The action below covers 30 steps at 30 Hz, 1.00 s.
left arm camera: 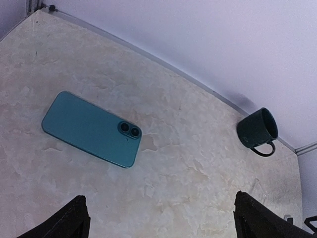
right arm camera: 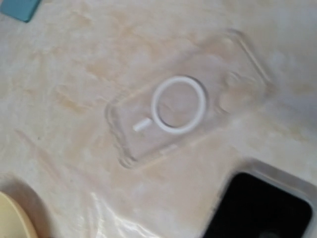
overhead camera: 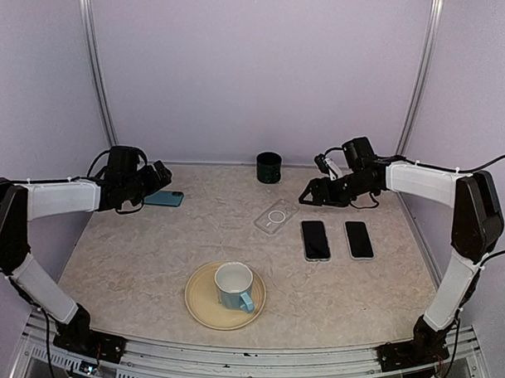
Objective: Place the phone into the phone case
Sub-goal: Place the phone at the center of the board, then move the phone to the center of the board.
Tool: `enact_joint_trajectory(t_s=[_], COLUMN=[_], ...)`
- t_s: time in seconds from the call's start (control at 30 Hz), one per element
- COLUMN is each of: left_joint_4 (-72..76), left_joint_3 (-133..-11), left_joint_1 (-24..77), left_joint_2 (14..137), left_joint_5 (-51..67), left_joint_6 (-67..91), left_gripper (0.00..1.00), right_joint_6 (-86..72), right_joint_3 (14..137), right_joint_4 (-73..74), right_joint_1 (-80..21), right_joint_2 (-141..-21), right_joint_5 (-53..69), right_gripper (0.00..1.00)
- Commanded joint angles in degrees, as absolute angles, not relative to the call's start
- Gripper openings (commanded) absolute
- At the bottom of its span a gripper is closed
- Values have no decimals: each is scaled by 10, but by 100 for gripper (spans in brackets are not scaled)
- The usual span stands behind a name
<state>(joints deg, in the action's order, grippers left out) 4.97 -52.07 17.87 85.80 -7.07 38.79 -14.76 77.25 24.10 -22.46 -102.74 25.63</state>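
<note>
Teal phone (left arm camera: 91, 129) is lying face-down left of the dark mug (left arm camera: 257, 130); clear case (right arm camera: 185, 106) is lying nearer than the mug. Left gripper (left arm camera: 161, 225) is hanging wide open, empty; right gripper (overhead camera: 306, 197) opening can't be told. Phone probably stiff, slick: pinch across long edges.

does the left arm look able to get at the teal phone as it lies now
Probably yes. The left tool hovers open, close to the teal phone. The phone lies flat on the table with nothing between the two, and the dark mug stands well off to the side.
</note>
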Motion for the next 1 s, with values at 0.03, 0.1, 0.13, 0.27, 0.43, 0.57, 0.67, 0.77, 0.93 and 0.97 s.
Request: enact_joint_trajectory(t_s=[0.03,0.1,0.13,0.27,0.43,0.57,0.67,0.77,0.93,0.97], left_joint_4=[3,-29,-37,-69,-79,-88,-94,-100,-118,-121], left_joint_3=[-602,-634,-648,-710,-754,-787,-804,-819,-853,-860], left_joint_1=[139,122,117,105,81,67,55,49,46,46], left_joint_2=[927,957,970,1041,1098,1137,1162,1180,1215,1224], left_joint_5=[-44,-50,-53,-76,-73,-87,-88,-88,-93,-92], left_joint_6=[413,418,420,414,416,418,420,419,410,408], left_gripper=[99,99,99,99,99,99,99,99,99,99], right_joint_6=[-133,-134,-134,-135,-130,-128,-129,-129,-129,-129], right_joint_3=[799,799,799,798,796,793,788,786,788,788], right_joint_4=[229,224,221,220,223,224,222,223,223,224], right_joint_1=[-236,-238,-238,-241,-243,-244,-246,-248,-250,-250], right_joint_2=[-1029,-1029,-1029,-1030,-1023,-1017,-1016,-1017,-1018,-1018], right_joint_5=[248,252,255,259,260,259,261,260,261,260], right_gripper=[92,93,95,100,100,100,100,100,100,100])
